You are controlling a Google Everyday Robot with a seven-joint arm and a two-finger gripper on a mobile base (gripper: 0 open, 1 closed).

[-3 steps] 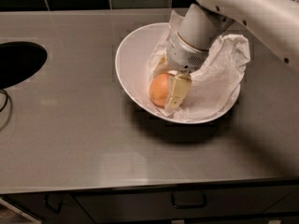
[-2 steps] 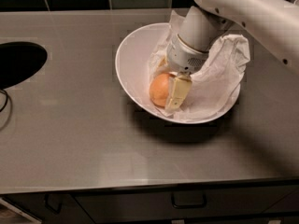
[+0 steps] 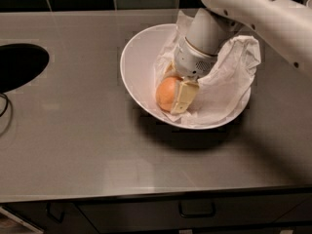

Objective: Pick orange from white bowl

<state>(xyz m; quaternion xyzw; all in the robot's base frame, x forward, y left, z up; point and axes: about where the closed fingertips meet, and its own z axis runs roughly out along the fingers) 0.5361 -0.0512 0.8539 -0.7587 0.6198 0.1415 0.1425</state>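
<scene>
The pale two-finger gripper [image 3: 173, 91] is reaching down into the wide, glossy white bowl [image 3: 127, 57] and is pinching the round, smooth-peeled orange [image 3: 167, 92]. One cream-coloured finger [image 3: 185, 95] is pressing against the fruit's right side. The orange is sitting low in the bowl, directly at the gripper, on the crumpled white paper [image 3: 229, 77] that is lining the bowl to the gripper's right and behind it.

The step in hand is judged to be the grasp itself; the lift is not yet done. The next move is calling for a straight upward withdrawal that is clearing the rim without dragging the paper.

The wrist of the white robot arm [image 3: 263, 13], above the gripper, is covering the opposite finger and the fruit's far side, so grip firmness is not verifiable. The grey metal countertop [image 3: 73, 130] is surrounding the bowl; well to the gripper's left, a dark oval opening [image 3: 19, 65] is being cut off by the frame edge.
</scene>
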